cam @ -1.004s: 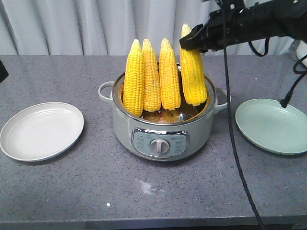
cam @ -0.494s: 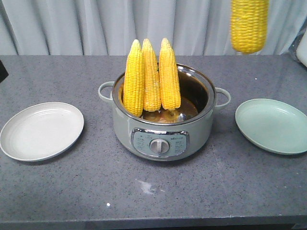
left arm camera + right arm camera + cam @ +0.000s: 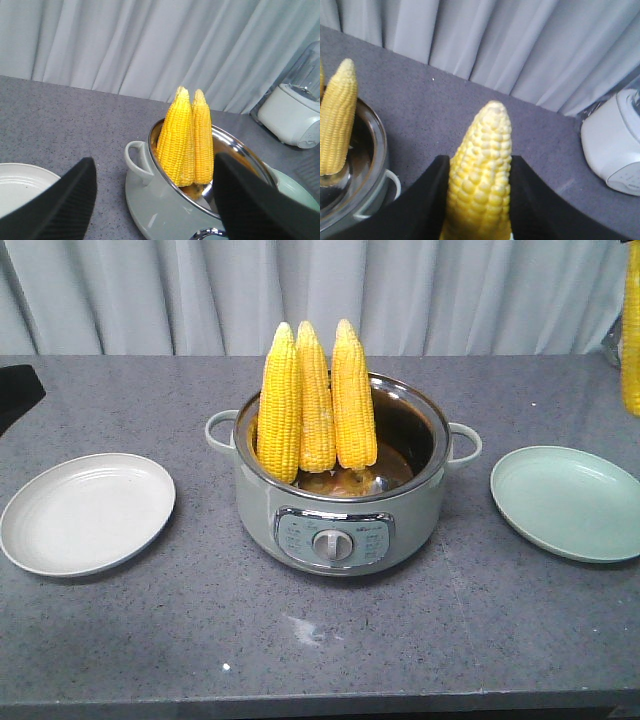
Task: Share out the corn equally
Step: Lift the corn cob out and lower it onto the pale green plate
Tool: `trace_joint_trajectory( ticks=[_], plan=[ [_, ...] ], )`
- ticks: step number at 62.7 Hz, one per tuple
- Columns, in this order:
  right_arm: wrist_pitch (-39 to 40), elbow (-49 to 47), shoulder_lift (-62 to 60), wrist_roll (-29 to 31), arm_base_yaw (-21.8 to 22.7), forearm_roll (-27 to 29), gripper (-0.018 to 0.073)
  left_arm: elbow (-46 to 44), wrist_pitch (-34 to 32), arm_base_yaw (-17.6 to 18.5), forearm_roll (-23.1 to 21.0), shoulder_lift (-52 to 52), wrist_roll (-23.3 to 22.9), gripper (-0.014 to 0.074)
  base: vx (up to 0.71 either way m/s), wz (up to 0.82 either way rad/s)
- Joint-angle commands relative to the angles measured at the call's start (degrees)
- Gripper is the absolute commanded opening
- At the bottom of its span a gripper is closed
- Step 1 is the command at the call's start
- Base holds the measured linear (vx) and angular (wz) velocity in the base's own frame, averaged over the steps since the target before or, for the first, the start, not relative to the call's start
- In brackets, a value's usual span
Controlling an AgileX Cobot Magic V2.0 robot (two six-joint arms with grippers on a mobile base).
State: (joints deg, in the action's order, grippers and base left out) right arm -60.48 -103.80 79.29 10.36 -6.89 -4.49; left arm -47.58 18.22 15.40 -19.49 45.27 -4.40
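One cob (image 3: 482,130) sits clamped in the right claw (image 3: 477,167); three cobs (image 3: 317,400) stand in the pot (image 3: 340,510) before the spread, empty left claw (image 3: 152,160); white plate (image 3: 85,510) and green plate (image 3: 570,502) await corn.

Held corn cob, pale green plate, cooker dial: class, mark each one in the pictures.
held corn cob (image 3: 479,165), right wrist view, on the kernels midway up the cob.
pale green plate (image 3: 568,502), front view, on its bare middle.
cooker dial (image 3: 332,546), front view, on the knob's face.
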Motion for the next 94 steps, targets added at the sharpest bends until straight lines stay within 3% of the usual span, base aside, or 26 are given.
trace_joint_trajectory(
  ticks=[1, 5, 12, 20, 33, 41, 51, 71, 85, 94],
  plan=[
    [3.6, -1.2, 3.0, -1.5, 4.4, 0.1, -0.0004, -2.0, -3.9, 0.4, -1.0, -0.1, 0.0, 0.0453, 0.00, 0.00],
    [3.7, -1.2, 6.3, -1.1, 8.6, 3.5, -0.0004, -2.0, -3.6, 0.4, -1.0, -0.1, 0.0, 0.0441, 0.00, 0.00],
    [3.8, -1.2, 12.6, 2.5, 14.7, 14.5, -0.0004, -2.0, -2.1, 0.4, -1.0, -0.1, 0.0, 0.0428, 0.00, 0.00],
    [4.0, -1.2, 18.8, 6.6, 17.3, 20.7, -0.0003, -2.0, -1.2, 0.4, -1.0, -0.1, 0.0, 0.0424, 0.00, 0.00],
    [3.3, -1.2, 26.3, 8.0, 17.7, 21.1, 0.0015, -2.0, -1.2, 0.4, -1.0, -0.1, 0.0, 0.0424, 0.00, 0.00],
    [2.9, -1.2, 28.8, 8.3, 17.7, 21.1, 0.0071, -2.0, -0.9, 0.4, -1.0, -0.1, 0.0, 0.0424, 0.00, 0.00],
    [1.3, -1.2, 31.2, 8.3, 17.7, 20.7, 0.0179, -2.0, -0.5, 0.4, -1.0, -0.1, 0.0, 0.0424, 0.00, 0.00],
    [0.9, -1.2, 32.2, 8.0, 17.7, 20.7, 0.0480, -2.0, -0.3, 0.4, -0.9, -0.1, -0.1, 0.0424, 0.00, 0.00],
    [1.0, -1.3, 27.1, 8.0, 17.7, 21.7, 0.0487, -2.0, -1.6, 0.4, -1.2, -0.1, -0.4, 0.0424, 0.00, 0.00],
    [1.0, -1.3, 19.2, 11.2, 17.7, 24.3, 0.0428, -2.0, -4.1, 0.4, -4.9, 0.0, 0.3, 0.0424, 0.00, 0.00]
  ],
)
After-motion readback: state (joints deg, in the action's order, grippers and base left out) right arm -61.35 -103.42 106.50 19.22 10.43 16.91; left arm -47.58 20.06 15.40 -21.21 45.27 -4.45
